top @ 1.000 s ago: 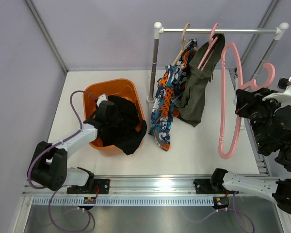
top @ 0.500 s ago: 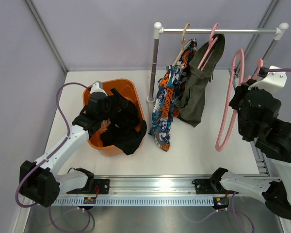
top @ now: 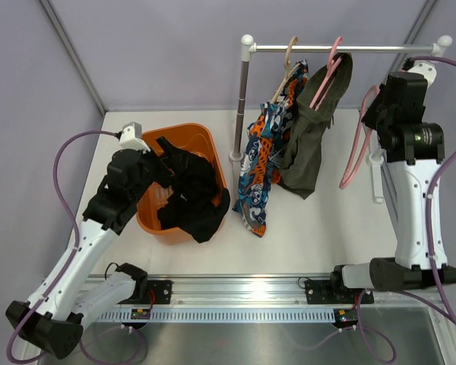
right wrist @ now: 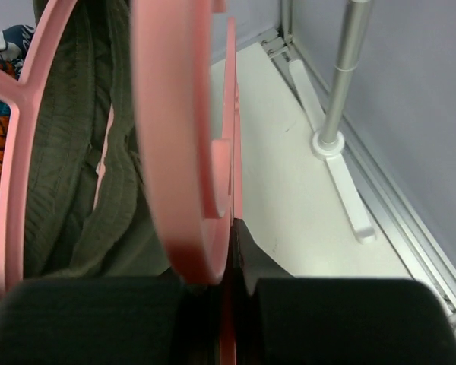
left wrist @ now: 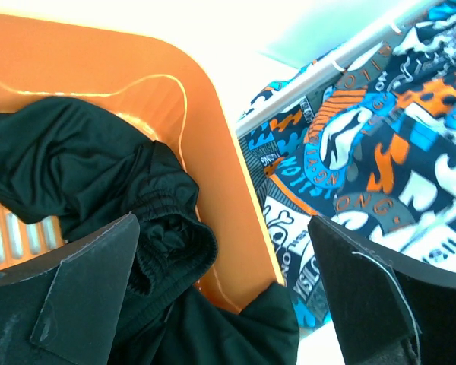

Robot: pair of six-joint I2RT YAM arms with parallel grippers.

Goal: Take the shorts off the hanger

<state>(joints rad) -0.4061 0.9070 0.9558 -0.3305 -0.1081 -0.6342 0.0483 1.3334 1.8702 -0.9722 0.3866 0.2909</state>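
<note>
- The left hand point(left wrist: 222, 236) hovers over the orange basket point(top: 147, 141), its 2 fingers point(left wrist: 83, 293) spread apart and gripping nothing.
- The black shorts point(top: 191, 194) lie bunched in that basket, with 1 part spilling over the near right rim onto the tabletop point(top: 311, 236).
- The right hand point(right wrist: 228, 293) is raised near the right end of the rail point(top: 380, 48) and is clamped on an empty pink hanger point(top: 355, 152), which hangs down from it, tilted.
- The patterned shorts point(top: 262, 163) hang from a pale hanger point(top: 289, 55) hooked on the rail, their lower end reaching the tabletop beside the rack's left post point(top: 242, 99).
- The olive shorts point(top: 308, 144) hang just to the right of them on a second pink hanger point(top: 328, 70), touching the patterned pair.
- In the right wrist view the olive cloth fills the left side, right behind the held hanger.
- The basket stands left of the rack, near the patterned pair.
</note>
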